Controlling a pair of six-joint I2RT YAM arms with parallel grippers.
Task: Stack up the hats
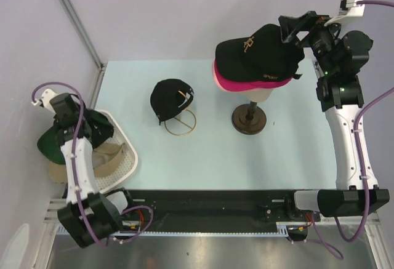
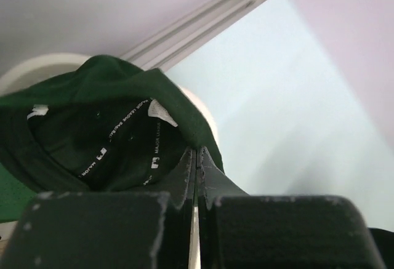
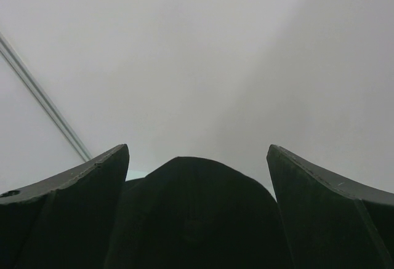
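Note:
A black hat with a gold logo (image 1: 255,50) tops a magenta hat (image 1: 249,85) and a light pink hat (image 1: 216,74) on the mannequin head (image 1: 263,95). My right gripper (image 1: 292,32) is open at the black hat's back. In the right wrist view its fingers (image 3: 92,183) stand either side of the black hat (image 3: 191,213). My left gripper (image 1: 69,128) is shut on the edge of the dark green hat (image 1: 47,143) over the basket; the left wrist view shows the pinch (image 2: 197,153) and the hat's inside (image 2: 104,121). A tan hat (image 1: 106,157) lies in the basket.
The white mesh basket (image 1: 131,161) sits at the left table edge; its rim (image 2: 37,69) shows in the left wrist view. Another black cap (image 1: 169,98) rests on a gold wire stand (image 1: 181,124) mid-table. The mannequin's dark round base (image 1: 249,120) stands right of it.

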